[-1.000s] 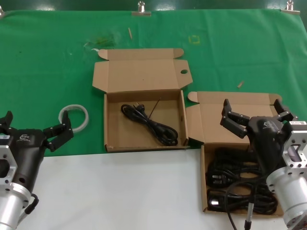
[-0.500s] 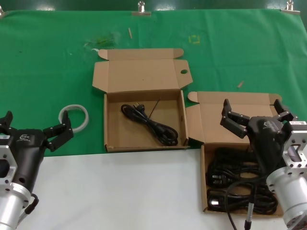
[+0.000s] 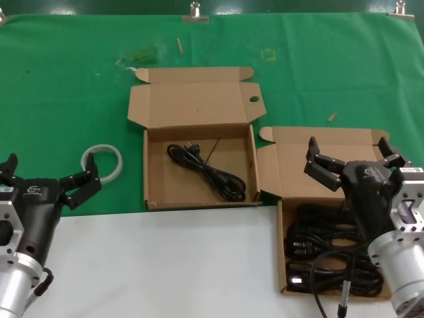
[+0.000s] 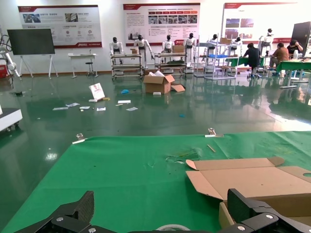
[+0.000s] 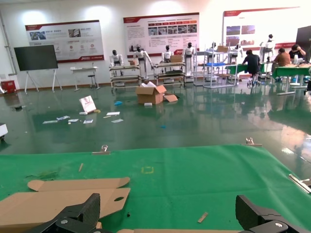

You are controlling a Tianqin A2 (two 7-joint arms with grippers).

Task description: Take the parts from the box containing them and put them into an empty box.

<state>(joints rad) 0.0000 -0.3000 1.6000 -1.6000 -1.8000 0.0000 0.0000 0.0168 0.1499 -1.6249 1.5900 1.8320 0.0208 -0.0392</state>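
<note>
Several black power cords (image 3: 331, 252) lie tangled in the open cardboard box (image 3: 281, 255) at the front right. My right gripper (image 3: 349, 149) hovers open and empty above that box, over its raised lid (image 3: 291, 165). The twin box (image 3: 165, 189) stands open in the middle, with one coiled cord (image 3: 209, 171) in it. My left gripper (image 3: 50, 171) is open and empty at the front left, apart from both boxes. In the left wrist view the open gripper (image 4: 163, 206) faces green cloth, with the middle box's lid (image 4: 252, 179) to the right. In the right wrist view the open gripper (image 5: 170, 208) faces green cloth, with that lid (image 5: 63, 201) to one side.
A white tape ring (image 3: 120, 165) lies on the green cloth (image 3: 66, 86) just ahead of my left gripper and shows in the left wrist view (image 4: 170, 227). White table surface (image 3: 165, 265) runs along the front. Small scraps (image 3: 331, 116) lie on the cloth.
</note>
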